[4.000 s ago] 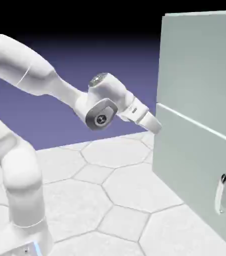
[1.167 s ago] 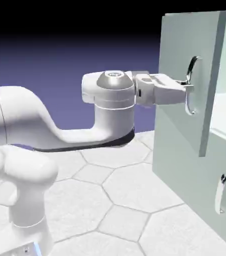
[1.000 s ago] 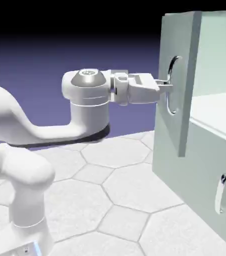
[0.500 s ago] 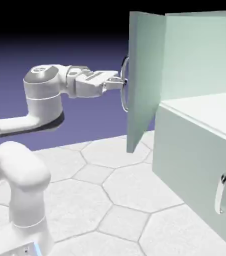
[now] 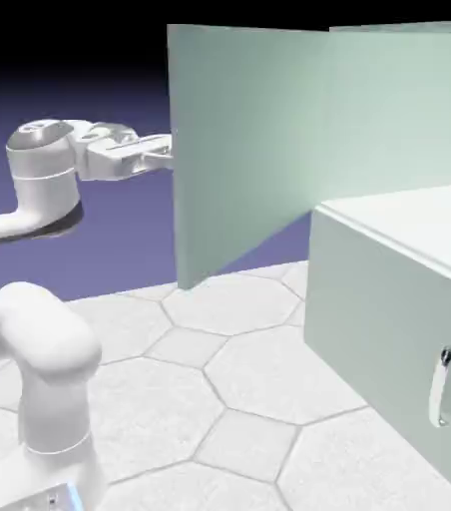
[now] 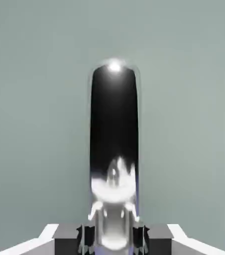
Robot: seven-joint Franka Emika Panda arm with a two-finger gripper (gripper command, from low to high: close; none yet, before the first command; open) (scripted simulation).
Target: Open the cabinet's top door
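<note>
- I see the cabinet (image 5: 389, 299) pale grey-green all over, plain.
- Top door (image 5: 239, 150) same pale grey-green, flat, no pattern I can spot.
- Its handle (image 6: 113, 149) silver, mirror-dark in my hand view with a white glint.
- Lower handle (image 5: 441, 387) silver.
- Arm (image 5: 40, 349) white; gripper (image 6: 112, 239) fingers dark grey.
- Table (image 5: 220, 399) white, hexagon-tiled.
- Backdrop (image 5: 90, 240) blue-violet, fading to black up top.

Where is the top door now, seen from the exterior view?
The top door stands swung wide open at upper middle, left of the cabinet, with the gripper at its left edge.
</note>
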